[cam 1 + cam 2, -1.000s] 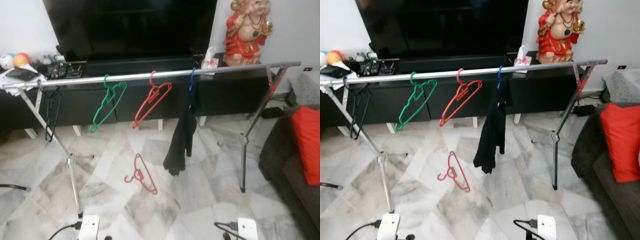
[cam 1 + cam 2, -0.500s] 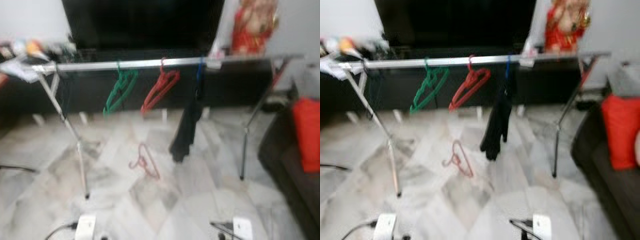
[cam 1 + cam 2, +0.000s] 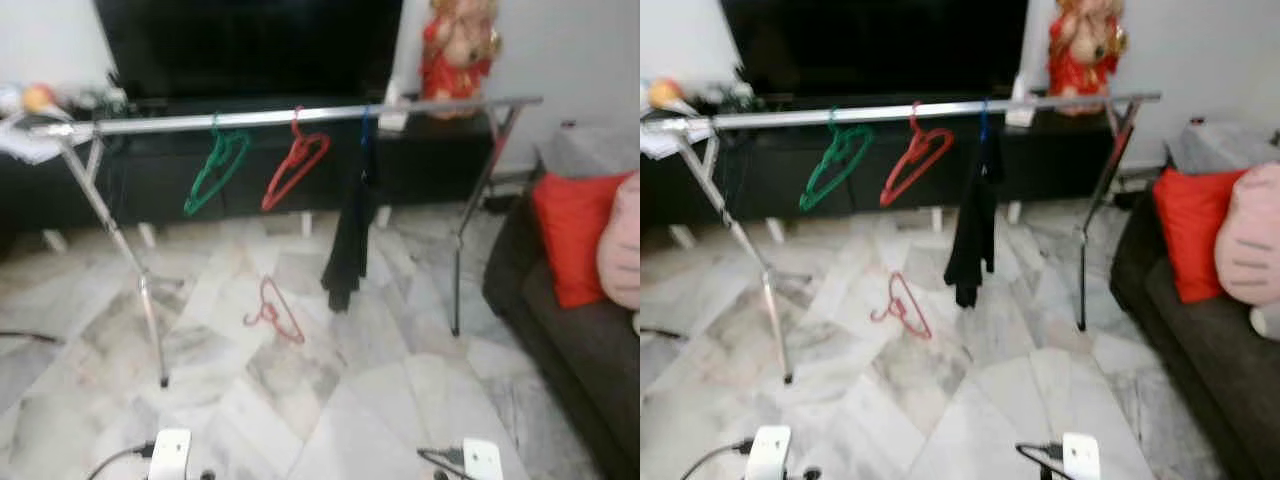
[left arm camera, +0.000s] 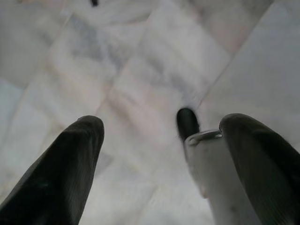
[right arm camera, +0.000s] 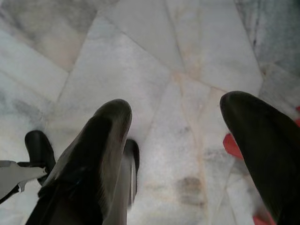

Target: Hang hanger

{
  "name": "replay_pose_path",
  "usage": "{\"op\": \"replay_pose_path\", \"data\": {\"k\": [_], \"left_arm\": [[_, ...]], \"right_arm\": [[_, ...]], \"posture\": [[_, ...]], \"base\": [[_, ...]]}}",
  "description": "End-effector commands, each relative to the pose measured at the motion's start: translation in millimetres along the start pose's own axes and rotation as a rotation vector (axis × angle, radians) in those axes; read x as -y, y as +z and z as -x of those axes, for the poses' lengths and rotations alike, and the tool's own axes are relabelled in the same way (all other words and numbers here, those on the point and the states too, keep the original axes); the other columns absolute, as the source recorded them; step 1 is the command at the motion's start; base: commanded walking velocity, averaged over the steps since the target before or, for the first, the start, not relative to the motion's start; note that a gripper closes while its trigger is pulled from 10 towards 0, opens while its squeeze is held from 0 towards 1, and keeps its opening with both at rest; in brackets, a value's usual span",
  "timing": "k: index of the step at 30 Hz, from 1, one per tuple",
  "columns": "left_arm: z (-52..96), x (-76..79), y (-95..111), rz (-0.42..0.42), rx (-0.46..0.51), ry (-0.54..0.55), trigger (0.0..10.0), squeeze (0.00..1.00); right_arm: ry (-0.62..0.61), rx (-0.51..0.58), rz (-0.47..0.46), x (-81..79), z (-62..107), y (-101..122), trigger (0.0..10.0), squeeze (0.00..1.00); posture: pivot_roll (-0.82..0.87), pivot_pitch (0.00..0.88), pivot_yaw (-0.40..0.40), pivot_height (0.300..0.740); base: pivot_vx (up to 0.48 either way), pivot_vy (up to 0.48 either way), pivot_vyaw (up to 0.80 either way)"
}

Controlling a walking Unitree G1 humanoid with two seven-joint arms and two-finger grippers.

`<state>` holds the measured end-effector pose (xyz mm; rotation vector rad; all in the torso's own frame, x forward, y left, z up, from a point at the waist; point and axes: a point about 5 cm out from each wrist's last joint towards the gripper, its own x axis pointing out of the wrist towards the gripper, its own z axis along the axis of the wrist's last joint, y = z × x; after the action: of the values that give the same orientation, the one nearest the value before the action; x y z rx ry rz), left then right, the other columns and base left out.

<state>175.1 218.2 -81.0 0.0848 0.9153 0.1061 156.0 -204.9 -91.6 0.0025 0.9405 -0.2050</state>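
Note:
A red hanger lies on the marble floor under a silver clothes rail. On the rail hang a green hanger, a second red hanger and a blue hanger carrying a black garment. My left gripper hangs low over the floor, open and holding nothing. My right gripper is also open over the floor tiles. A small patch of red shows on the floor beside one of its fingers.
The rack's splayed legs stand on the floor. A dark sofa with a red cushion and a pink one is at the right. Behind the rack are a dark TV cabinet and a red statue.
The whole picture has shifted: the rack looks a little smaller and more of the sofa shows at the right, so the camera moved. The hangers keep their places.

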Motion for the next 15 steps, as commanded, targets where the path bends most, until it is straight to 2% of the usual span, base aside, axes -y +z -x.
{"op": "replay_pose_path", "data": {"k": [1,7,15], "left_arm": [[0.8,1.4,-5.7,0.013,-0.026,0.0,10.0,0.0],[0.9,1.0,-6.0,0.013,-0.027,0.001,10.0,0.0],[0.8,1.8,-6.4,0.005,-0.033,0.004,10.0,0.0]], "right_arm": [[-0.005,-0.011,0.002,3.5,1.1,-4.2,10.0,0.0],[-0.008,-0.016,0.001,3.9,1.1,-4.9,10.0,0.0],[-0.011,-0.012,-0.011,5.3,1.1,-4.2,10.0,0.0]], "posture": [[-0.09,0.0,-0.004,0.74],[-0.09,0.0,-0.004,0.74],[-0.09,0.0,-0.003,0.74]], "base": [[-0.27,0.0,0.0],[-0.268,0.0,0.0],[0.0,0.0,0.0]]}}
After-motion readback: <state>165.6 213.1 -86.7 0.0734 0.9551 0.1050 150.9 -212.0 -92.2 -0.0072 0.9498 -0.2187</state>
